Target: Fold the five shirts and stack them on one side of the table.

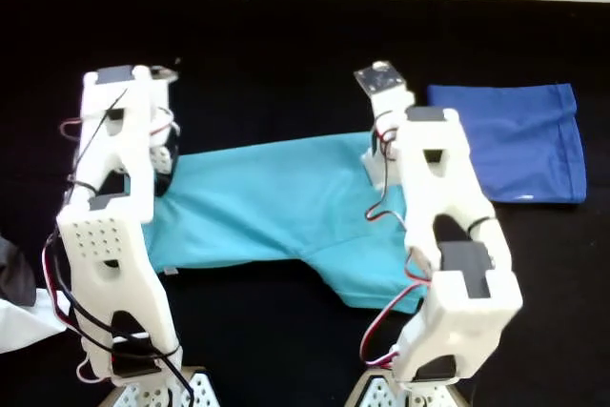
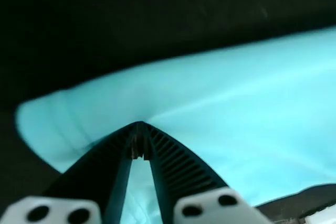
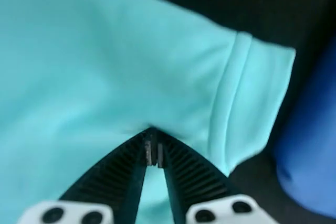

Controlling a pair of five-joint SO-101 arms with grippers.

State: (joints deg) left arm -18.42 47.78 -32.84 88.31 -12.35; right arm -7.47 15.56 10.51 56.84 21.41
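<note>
Spread shirt (image 1: 276,202) flat on table (image 1: 286,45), stretched between both claws; left gripper (image 2: 139,148) pinched on its edge at one end; right gripper (image 3: 153,153) pinched on it beside sleeve at other end; folded shirt (image 1: 510,140) just past right gripper, on side away from left gripper, not touching spread shirt; cloth heap (image 1: 19,297) behind left gripper, near arm base, at table edge
</note>
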